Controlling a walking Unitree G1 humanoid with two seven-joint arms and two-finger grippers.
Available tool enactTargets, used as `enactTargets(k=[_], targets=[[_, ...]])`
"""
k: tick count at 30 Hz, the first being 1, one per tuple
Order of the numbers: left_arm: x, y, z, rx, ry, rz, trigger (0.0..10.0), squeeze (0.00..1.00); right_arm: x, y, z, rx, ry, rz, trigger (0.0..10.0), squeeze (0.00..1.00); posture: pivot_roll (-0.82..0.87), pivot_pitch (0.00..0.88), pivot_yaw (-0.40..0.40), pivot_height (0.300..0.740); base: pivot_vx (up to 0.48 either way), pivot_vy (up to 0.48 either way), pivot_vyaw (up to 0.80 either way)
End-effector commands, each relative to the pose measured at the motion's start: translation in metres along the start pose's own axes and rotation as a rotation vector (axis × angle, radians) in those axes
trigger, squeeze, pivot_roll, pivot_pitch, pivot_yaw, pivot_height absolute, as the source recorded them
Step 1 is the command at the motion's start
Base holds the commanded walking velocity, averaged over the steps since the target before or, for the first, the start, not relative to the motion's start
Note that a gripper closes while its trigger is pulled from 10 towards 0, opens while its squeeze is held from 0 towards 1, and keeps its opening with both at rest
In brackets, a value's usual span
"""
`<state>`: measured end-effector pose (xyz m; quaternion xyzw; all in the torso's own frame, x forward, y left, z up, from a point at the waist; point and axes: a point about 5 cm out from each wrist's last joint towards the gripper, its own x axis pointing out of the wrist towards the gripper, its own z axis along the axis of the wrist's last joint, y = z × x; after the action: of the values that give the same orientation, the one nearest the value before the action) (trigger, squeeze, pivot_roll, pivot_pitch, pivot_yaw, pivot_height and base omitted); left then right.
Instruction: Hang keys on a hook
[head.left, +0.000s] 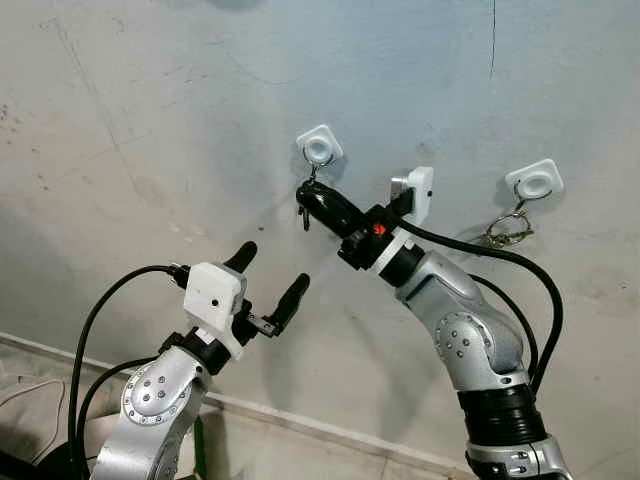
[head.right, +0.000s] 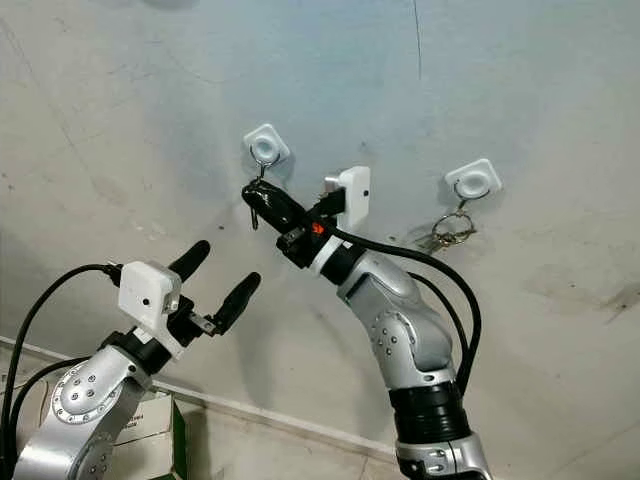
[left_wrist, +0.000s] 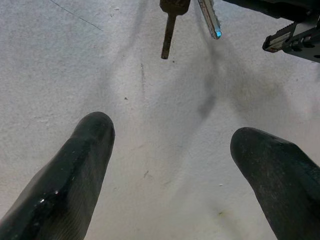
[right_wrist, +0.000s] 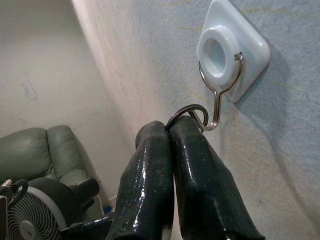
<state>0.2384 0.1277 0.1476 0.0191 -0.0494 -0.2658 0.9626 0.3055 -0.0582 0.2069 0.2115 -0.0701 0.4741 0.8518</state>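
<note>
Left gripper (head.left: 268, 283) sits nearest, raised in front of the wall but well below the hooks, its two black fingers (left_wrist: 75, 170) spread wide with nothing between them. It reads as standby: out of the working arm's path, wrist camera aimed up at the dangling keys (left_wrist: 172, 25), so it can watch or catch rather than act.

Further in, the right gripper (head.left: 312, 196) reaches up and across to the left hook (head.left: 319, 150). Its fingers (right_wrist: 170, 165) are pressed together, pinching the key ring (right_wrist: 189, 116) at their very tip. The keys hang below the fingertips, just beside the wall. Gripping the ring and not the keys leaves the loop free to slide over the wire.

At the wall, the ring is right at the upturned wire end of the left hook, touching or overlapping it in the right wrist view; whether it is actually threaded over the tip I cannot tell. The arm comes in from below and to the side, likely so the ring can be lifted over the tip and dropped into the bend.

Farther right, a second white hook (head.left: 534, 181) already carries another key bunch (head.left: 505, 231), which explains the choice of the left one. The plaster wall (head.left: 150, 120) is bare otherwise.

Judgement: ring is at the hook, release not yet done.
</note>
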Motion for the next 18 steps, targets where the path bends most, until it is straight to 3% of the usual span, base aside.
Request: enactTargets(k=[1,5,18], targets=[[0.000,0.000,-0.001,0.009,0.004,-0.002,10.0,0.00,0.005,0.006,0.000,0.004,0.005,0.028,10.0,0.00,0.14,0.000,0.033,0.740,0.000,0.000,0.00],[0.000,0.000,-0.001,0.012,0.005,-0.002,10.0,0.00,0.008,0.006,-0.001,0.005,0.007,0.028,10.0,0.00,0.14,0.000,0.028,0.740,0.000,0.000,0.00],[-0.001,0.000,-0.002,0.010,0.013,0.004,10.0,0.00,-0.006,-0.002,-0.015,0.003,0.058,-0.077,10.0,0.00,0.14,0.000,0.027,0.740,0.000,0.000,0.00]])
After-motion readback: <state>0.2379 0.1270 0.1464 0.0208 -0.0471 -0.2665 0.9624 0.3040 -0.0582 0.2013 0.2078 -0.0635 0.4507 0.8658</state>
